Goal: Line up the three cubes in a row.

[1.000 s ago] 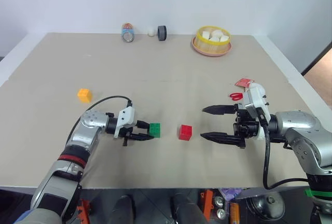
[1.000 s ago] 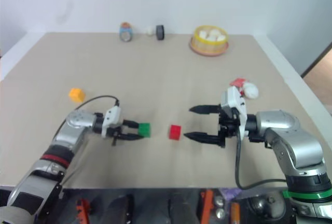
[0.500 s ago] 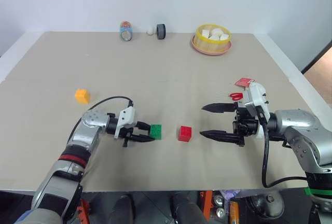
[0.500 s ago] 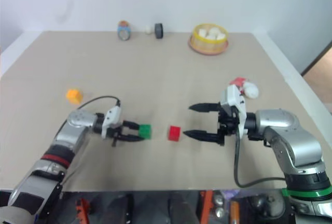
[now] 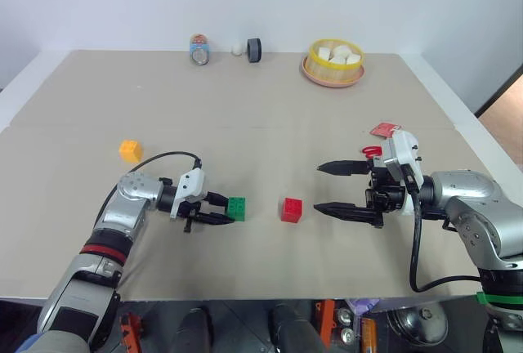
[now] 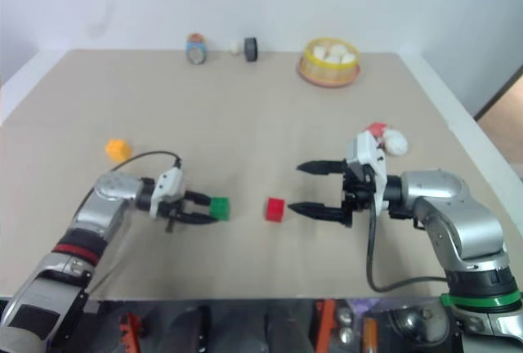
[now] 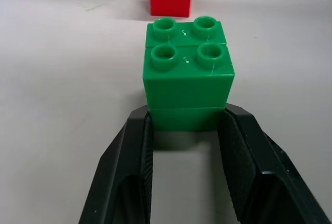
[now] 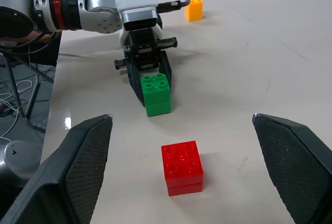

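Three cubes unaligned: left gripper (image 5: pixel 222 208) clamps green (image 5: pixel 236 208) at lower centre-left beside red (image 5: pixel 292 210), orange (image 5: pixel 130 150) far left; right gripper (image 5: pixel 335 188) gapes empty; next likely needs green set down, orange fetched.

No lettering, number or brand can be read anywhere. The small can (image 5: pixel 200 50) at the far edge of the desk (image 5: pixel 261 116) carries a coloured label, too small to make out.
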Available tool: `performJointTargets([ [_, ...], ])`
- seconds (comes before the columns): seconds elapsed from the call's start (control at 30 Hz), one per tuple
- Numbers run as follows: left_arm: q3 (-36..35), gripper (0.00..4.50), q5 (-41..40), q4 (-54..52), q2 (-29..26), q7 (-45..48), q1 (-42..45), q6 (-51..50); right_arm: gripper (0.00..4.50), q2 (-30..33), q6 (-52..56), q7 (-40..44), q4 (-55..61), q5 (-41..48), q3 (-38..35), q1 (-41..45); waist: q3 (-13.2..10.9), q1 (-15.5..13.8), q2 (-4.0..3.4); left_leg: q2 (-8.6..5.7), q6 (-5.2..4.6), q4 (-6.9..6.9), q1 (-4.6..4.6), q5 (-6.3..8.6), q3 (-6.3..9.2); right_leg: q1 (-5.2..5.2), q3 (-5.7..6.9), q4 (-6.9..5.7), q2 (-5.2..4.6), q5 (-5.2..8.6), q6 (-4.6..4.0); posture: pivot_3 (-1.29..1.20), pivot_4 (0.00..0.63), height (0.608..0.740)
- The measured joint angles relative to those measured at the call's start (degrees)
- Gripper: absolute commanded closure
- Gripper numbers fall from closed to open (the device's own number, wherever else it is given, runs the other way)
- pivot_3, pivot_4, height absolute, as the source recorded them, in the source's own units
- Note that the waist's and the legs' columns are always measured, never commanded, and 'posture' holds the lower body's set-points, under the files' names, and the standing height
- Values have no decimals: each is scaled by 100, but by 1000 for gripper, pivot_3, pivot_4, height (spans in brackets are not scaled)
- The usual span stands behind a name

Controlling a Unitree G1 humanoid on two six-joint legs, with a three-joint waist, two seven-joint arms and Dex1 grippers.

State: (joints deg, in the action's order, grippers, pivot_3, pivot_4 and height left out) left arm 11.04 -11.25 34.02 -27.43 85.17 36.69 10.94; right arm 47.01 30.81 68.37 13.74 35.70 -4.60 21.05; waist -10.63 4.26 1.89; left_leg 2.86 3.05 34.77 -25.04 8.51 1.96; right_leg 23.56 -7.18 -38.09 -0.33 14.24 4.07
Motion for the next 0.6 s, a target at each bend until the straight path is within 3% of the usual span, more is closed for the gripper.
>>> performJointTargets([
  [0.6, 5, 3255, 121, 141, 179, -44, 83, 187, 0, -3, 0, -3, -1, -3, 2, 0, 0, -15, 0, -2, 0, 8, -1, 0, 0, -8, 0, 0, -2, 0, 4, 0, 150, 740],
])
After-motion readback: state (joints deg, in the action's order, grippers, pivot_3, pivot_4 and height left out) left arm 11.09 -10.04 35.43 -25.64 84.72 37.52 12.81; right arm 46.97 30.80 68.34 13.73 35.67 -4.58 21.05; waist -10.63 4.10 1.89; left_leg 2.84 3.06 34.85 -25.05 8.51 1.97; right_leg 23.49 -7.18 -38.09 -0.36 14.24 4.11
